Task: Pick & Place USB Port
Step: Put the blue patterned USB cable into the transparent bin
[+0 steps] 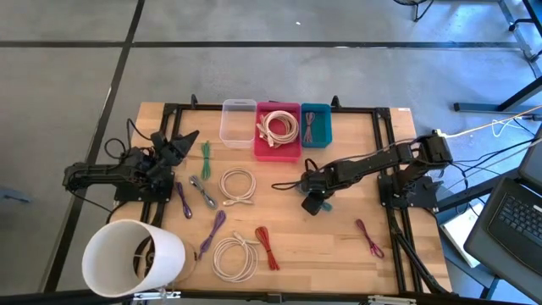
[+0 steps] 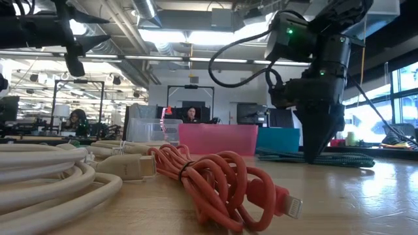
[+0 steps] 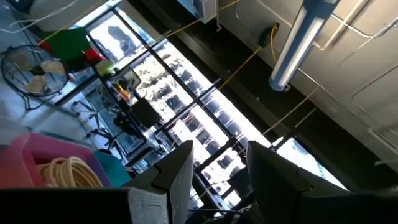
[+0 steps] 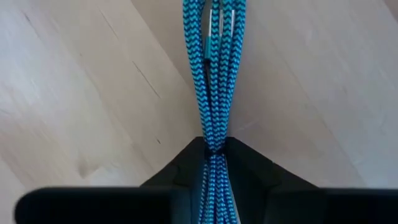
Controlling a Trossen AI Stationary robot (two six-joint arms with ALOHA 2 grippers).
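Observation:
A teal braided USB cable (image 4: 214,68), folded into a bundle, lies on the wooden table near its middle; it shows as small teal bits sticking out from under my right gripper in the high view and as a flat strand (image 2: 287,156) in the low view. My right gripper (image 4: 214,155) (image 1: 306,185) (image 2: 318,155) stands over the middle of it, pointing down and shut on it. My left gripper (image 1: 182,141) (image 3: 217,177) waits open above the table's left side, tipped up toward the ceiling. My right gripper pinches the teal cable's bundle of several strands (image 4: 214,140) between its two fingers. It comes from above, pointing down, with the fingers across the strands. The rest of the cable (image 2: 281,156) lies stretched out on the table.
At the far edge stand a clear bin (image 1: 238,108), a pink bin (image 1: 292,152) with a cream cable and a teal bin (image 1: 327,127) with a cable. Green (image 1: 206,157), grey (image 1: 201,191), white (image 1: 237,185), purple (image 1: 369,237) and red (image 1: 267,247) cables lie about. A white tube (image 1: 131,258) stands at the near left.

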